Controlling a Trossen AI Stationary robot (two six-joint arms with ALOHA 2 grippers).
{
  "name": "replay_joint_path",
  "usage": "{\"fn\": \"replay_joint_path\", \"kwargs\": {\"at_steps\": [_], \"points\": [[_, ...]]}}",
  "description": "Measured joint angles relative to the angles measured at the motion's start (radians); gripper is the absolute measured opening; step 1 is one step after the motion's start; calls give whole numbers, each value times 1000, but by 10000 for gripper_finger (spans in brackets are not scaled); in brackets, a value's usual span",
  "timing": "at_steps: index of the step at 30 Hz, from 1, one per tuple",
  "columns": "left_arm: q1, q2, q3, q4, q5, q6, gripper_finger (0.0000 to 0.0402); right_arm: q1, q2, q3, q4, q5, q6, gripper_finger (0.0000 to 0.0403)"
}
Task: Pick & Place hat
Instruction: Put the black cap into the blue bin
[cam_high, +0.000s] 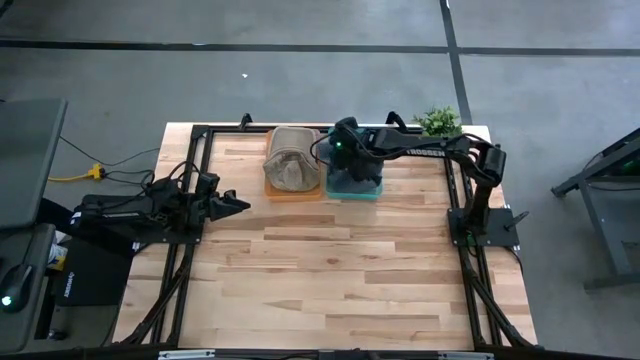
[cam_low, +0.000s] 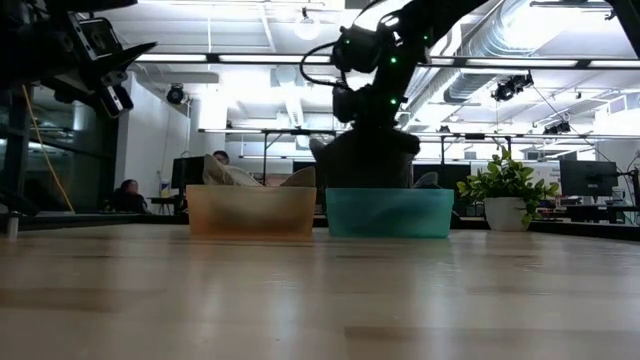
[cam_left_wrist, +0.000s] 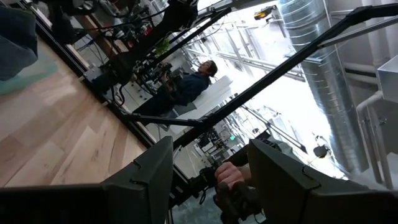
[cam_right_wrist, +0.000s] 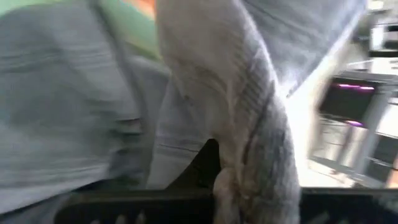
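Observation:
A grey hat (cam_low: 365, 160) is bunched up over the teal bin (cam_low: 390, 212) at the table's far side, with its lower part inside the bin. My right gripper (cam_high: 345, 150) stands directly above it and is shut on its top. In the right wrist view the grey hat (cam_right_wrist: 249, 93) fills the picture. A beige hat (cam_high: 292, 160) lies in the orange bin (cam_high: 293, 190) just left of the teal bin (cam_high: 352, 190). My left gripper (cam_high: 238, 205) waits open over the table's left part, raised and touching nothing; its fingers stand apart in the left wrist view (cam_left_wrist: 211, 177). My right gripper holds the grey hat by a gathered fold at its top (cam_right_wrist: 239, 168), pinched between the fingers, which come from above pointing down. Several layers look bunched there. The hat hangs below the fingers, its lower part (cam_low: 370, 180) down inside the teal bin.
A small potted plant (cam_high: 437, 121) stands at the far right corner, to the right of the teal bin. Black frame rails (cam_high: 200, 150) run along the table's left and right sides. The wide near half of the wooden table (cam_high: 330, 280) lies bare. People sit in the room beyond.

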Motion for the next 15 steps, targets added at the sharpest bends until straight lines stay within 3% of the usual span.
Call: {"fn": "replay_joint_path", "kwargs": {"at_steps": [15], "points": [[0, 0, 0, -30, 0, -3, 185, 0, 0, 0, -203, -210, 151, 3]]}}
